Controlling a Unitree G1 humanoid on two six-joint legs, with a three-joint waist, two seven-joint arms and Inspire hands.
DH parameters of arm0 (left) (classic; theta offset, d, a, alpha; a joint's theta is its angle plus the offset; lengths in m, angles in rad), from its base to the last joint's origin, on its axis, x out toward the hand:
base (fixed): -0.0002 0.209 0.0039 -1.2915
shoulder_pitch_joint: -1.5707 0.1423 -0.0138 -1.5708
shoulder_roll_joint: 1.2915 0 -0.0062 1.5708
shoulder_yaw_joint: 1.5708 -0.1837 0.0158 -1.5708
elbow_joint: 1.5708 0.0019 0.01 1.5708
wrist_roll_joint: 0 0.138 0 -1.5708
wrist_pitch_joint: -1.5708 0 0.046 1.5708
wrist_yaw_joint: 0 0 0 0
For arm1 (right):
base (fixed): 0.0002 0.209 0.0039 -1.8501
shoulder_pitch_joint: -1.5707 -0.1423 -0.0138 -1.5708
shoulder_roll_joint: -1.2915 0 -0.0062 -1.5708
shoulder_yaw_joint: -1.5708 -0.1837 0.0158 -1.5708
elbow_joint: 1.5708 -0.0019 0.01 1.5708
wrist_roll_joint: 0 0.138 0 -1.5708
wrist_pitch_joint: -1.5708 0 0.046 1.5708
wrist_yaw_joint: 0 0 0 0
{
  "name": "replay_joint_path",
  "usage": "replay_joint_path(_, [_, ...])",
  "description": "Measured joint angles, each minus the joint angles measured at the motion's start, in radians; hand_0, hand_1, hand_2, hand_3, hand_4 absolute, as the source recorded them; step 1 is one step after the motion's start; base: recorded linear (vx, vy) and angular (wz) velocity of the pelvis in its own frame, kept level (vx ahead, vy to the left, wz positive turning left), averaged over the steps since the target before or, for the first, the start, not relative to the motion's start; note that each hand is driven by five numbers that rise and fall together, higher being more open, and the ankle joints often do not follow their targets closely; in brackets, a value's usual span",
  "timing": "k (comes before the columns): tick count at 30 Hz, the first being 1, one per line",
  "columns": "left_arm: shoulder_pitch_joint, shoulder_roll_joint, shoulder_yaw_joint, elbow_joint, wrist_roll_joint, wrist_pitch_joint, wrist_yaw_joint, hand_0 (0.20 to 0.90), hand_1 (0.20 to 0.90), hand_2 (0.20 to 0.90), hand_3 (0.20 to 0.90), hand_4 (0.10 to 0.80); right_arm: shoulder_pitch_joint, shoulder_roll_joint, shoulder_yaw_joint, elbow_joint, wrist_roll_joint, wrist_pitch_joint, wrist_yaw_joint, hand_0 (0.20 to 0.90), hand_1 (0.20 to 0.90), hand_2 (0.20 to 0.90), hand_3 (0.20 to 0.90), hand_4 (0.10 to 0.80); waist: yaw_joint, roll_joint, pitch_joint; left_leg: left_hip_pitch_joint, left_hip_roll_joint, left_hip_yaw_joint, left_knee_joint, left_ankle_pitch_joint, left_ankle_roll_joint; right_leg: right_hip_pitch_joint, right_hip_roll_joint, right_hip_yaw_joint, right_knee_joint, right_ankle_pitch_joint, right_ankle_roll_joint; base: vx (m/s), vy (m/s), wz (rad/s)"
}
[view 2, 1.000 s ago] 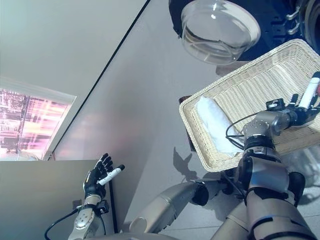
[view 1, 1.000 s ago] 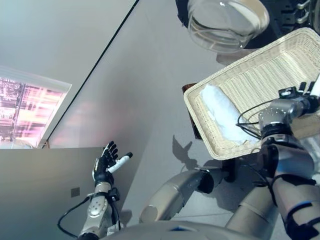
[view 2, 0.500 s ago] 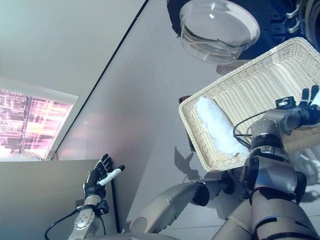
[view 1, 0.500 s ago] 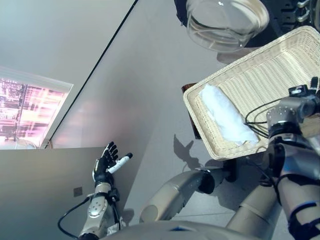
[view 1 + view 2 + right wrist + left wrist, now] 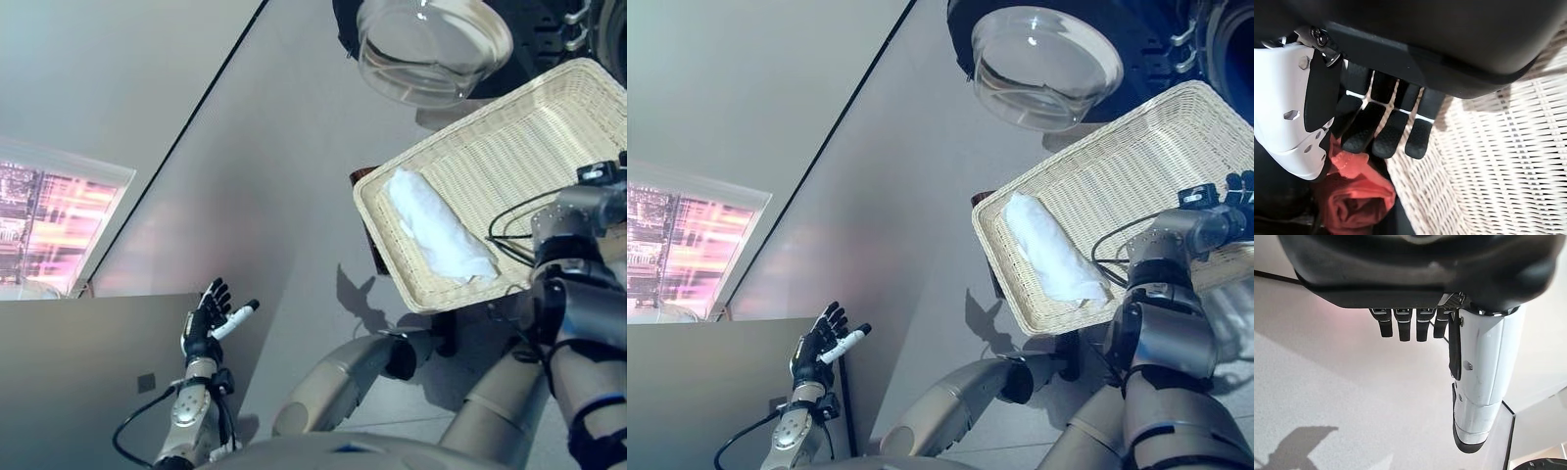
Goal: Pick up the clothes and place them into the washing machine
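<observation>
A shallow wicker basket holds a folded white cloth at its near left end. My right hand reaches over the basket's right side. In the right wrist view its fingers are closed and hold nothing. A red cloth lies bunched just past them, beyond the basket rim, in a dark space. The washing machine's round glass door stands open above the basket, beside the dark opening. My left hand is open and empty at the lower left, fingers straight.
The basket rests on a low dark brown box. A grey panel stands at the lower left beside my left hand. A bright window shows at the left. Grey floor lies between the panel and the basket.
My right hand has moved further right over the basket, toward the view's edge. The camera has shifted slightly. My left hand has not moved.
</observation>
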Motion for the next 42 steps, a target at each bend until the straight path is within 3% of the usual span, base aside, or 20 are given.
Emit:
replay_joint_path(5, [-0.003,-0.003,0.006,0.025,-0.001,0.001,0.000,0.900,0.900,0.900,0.900,0.800,0.058,0.014,0.067,0.083,-0.042,0.061,0.002,0.200,0.200,0.200,0.200,0.300,-0.022,-0.012,0.010,0.046,0.025,-0.044,0.003,-0.001,-0.009,0.091,0.011,-0.064,-0.033,0.002,-0.010,-0.020,-0.095,0.04])
replay_joint_path(10, [-0.021,-0.032,0.029,0.060,-0.016,0.005,0.008,0.900,0.900,0.900,0.900,0.800,0.202,0.169,0.198,0.001,-0.079,0.088,0.025,0.200,0.200,0.200,0.200,0.300,-0.064,-0.069,0.044,0.110,0.057,-0.115,-0.018,0.006,-0.044,0.199,0.033,-0.156,-0.058,-0.009,-0.039,0.060,-0.174,0.12])
replay_joint_path(13, [-0.028,-0.036,0.067,0.107,-0.036,0.025,0.009,0.900,0.900,0.900,0.900,0.800,0.380,0.405,0.267,-0.163,-0.078,0.107,0.071,0.200,0.200,0.200,0.200,0.300,-0.077,-0.170,0.067,0.226,0.100,-0.186,-0.081,0.020,-0.087,0.350,0.066,-0.253,-0.123,-0.027,-0.070,0.155,-0.182,0.18])
replay_joint_path(15, [-0.024,-0.037,0.092,0.144,-0.036,0.029,0.007,0.900,0.900,0.900,0.900,0.800,0.461,0.499,0.319,-0.209,-0.080,0.110,0.119,0.200,0.200,0.200,0.200,0.300,-0.075,-0.226,0.062,0.301,0.119,-0.237,-0.130,0.038,-0.113,0.454,0.081,-0.320,-0.179,-0.030,-0.086,0.128,-0.165,0.40])
replay_joint_path(18, [-0.014,-0.024,0.125,0.224,-0.048,0.058,0.011,0.900,0.900,0.900,0.900,0.800,0.522,0.589,0.355,-0.258,-0.080,0.129,0.157,0.200,0.200,0.200,0.200,0.300,-0.069,-0.302,0.037,0.357,0.150,-0.274,-0.179,0.049,-0.126,0.541,0.102,-0.384,-0.239,-0.028,-0.106,0.108,-0.131,0.28])
replay_joint_path(22, [0.005,-0.028,0.139,0.301,-0.057,0.085,0.015,0.900,0.900,0.900,0.900,0.800,0.555,0.590,0.368,-0.276,-0.080,0.148,0.174,0.200,0.200,0.200,0.200,0.300,-0.069,-0.314,0.028,0.468,0.168,-0.293,-0.243,0.060,-0.121,0.686,0.129,-0.430,-0.345,-0.006,-0.098,0.072,-0.075,0.12])
replay_joint_path(30, [0.007,-0.024,0.182,0.412,-0.035,0.113,0.033,0.900,0.900,0.900,0.900,0.800,0.657,0.612,0.388,-0.280,-0.080,0.174,0.182,0.200,0.200,0.200,0.200,0.300,-0.077,-0.408,-0.061,0.633,0.193,-0.293,-0.336,0.062,-0.119,0.891,0.167,-0.468,-0.505,0.026,-0.076,0.095,-0.038,0.00])
replay_joint_path(34, [0.037,-0.023,0.187,0.437,-0.005,0.120,0.035,0.900,0.900,0.900,0.900,0.800,0.687,0.624,0.349,-0.186,-0.095,0.194,0.196,0.200,0.200,0.200,0.200,0.300,-0.075,-0.443,-0.153,0.693,0.202,-0.276,-0.394,0.060,-0.125,0.950,0.182,-0.471,-0.575,0.045,-0.070,0.088,-0.012,-0.06])
replay_joint_path(37, [0.054,-0.019,0.188,0.449,0.030,0.130,0.038,0.900,0.900,0.900,0.900,0.800,0.691,0.606,0.327,-0.072,-0.176,0.217,0.192,0.200,0.200,0.200,0.200,0.300,-0.076,-0.447,-0.179,0.729,0.202,-0.271,-0.418,0.063,-0.122,0.990,0.184,-0.472,-0.607,0.051,-0.065,0.067,-0.022,-0.01])
replay_joint_path(38, [0.067,-0.014,0.188,0.454,0.051,0.130,0.044,0.900,0.900,0.900,0.900,0.800,0.686,0.590,0.327,0.013,-0.215,0.239,0.183,0.900,0.900,0.900,0.900,0.800,-0.069,-0.447,-0.197,0.729,0.200,-0.274,-0.420,0.063,-0.122,1.000,0.183,-0.478,-0.615,0.052,-0.062,0.025,-0.012,0.08])
replay_joint_path(42, [0.085,0.006,0.190,0.454,0.101,0.152,0.048,0.900,0.900,0.900,0.900,0.800,0.671,0.544,0.321,0.200,-0.298,0.319,0.142,0.900,0.900,0.900,0.900,0.800,-0.068,-0.445,-0.214,0.731,0.199,-0.284,-0.421,0.063,-0.121,1.016,0.185,-0.494,-0.641,0.060,-0.060,0.036,-0.019,0.10])
